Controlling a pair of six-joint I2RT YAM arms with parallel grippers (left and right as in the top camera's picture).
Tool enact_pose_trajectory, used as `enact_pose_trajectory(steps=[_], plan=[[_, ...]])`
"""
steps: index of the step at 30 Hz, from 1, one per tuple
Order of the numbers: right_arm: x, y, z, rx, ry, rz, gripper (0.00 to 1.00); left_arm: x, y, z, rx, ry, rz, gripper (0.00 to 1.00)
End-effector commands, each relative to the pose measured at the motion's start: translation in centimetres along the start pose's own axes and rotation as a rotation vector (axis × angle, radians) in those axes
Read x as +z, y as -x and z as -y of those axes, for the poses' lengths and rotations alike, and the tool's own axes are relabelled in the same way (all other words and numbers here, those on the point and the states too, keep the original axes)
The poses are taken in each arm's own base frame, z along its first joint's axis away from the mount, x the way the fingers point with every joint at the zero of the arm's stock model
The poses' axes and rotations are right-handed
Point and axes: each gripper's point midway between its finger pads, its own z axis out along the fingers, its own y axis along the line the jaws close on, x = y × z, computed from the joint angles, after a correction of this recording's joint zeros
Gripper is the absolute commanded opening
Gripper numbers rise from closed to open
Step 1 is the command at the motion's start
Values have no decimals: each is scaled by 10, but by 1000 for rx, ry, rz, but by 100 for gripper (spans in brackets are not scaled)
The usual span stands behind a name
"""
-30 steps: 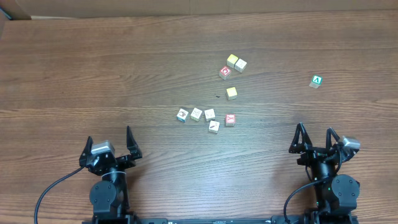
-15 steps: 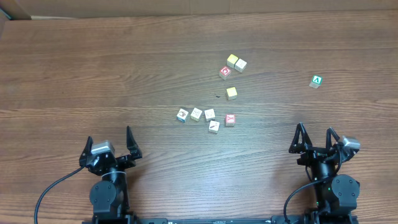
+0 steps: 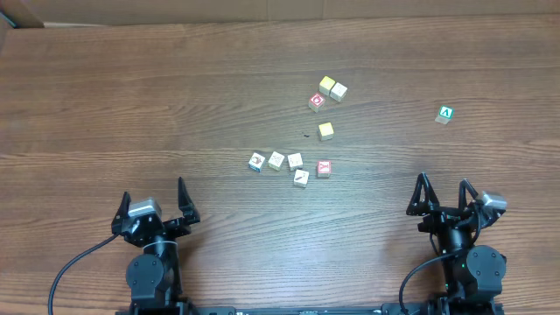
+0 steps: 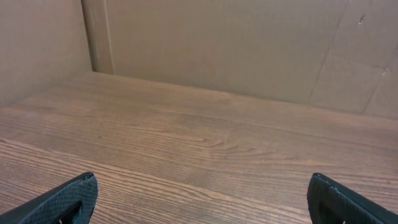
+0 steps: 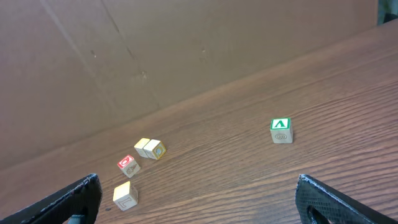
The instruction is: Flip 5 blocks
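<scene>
Several small pale blocks with red, pink or blue marks lie in a loose row at mid-table: one with a blue edge, two whitish ones, one slightly nearer and a red-marked one. My left gripper is open at the near left, well short of the row, over bare wood. At the near right my right gripper is open too, with nothing between its fingers. Neither wrist view shows the row.
Beyond the row are two touching cubes, one yellow-topped and one white-topped, a red-topped cube and a lone yellow cube. A green cube with a white "A" sits far right. A cardboard wall borders the table's far edge.
</scene>
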Motion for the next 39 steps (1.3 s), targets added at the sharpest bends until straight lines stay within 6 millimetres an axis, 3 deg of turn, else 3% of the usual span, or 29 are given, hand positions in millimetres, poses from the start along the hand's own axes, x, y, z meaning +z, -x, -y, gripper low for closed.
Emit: enact_pose_trajectory(steps=[1,11,16,23,26,30,35,39], plan=[[-1,5,1,-9,-8,23,100,0,1,-1,9,1,8,99],[-1,5,1,-5,-7,25,100,0,1,-1,9,1,8,100],[-1,5,-2,84,11,21,100,0,3,-2,8,11,16,99],[-7,4,-44,68,243,-27,100,-5,-4,42,15,-250,-19,100],[-13,17,-61,62,309,-36,100,-5,-2,46,16,-266,-42,100],[-14,41,-78,63,340,-76,100,0,18,43,20,-228,-86,100],[7,62,-97,108,320,-289,100,22,34,47,36,-197,-289,100],[30,67,-117,188,325,-549,100,48,46,60,44,-212,-523,100]])
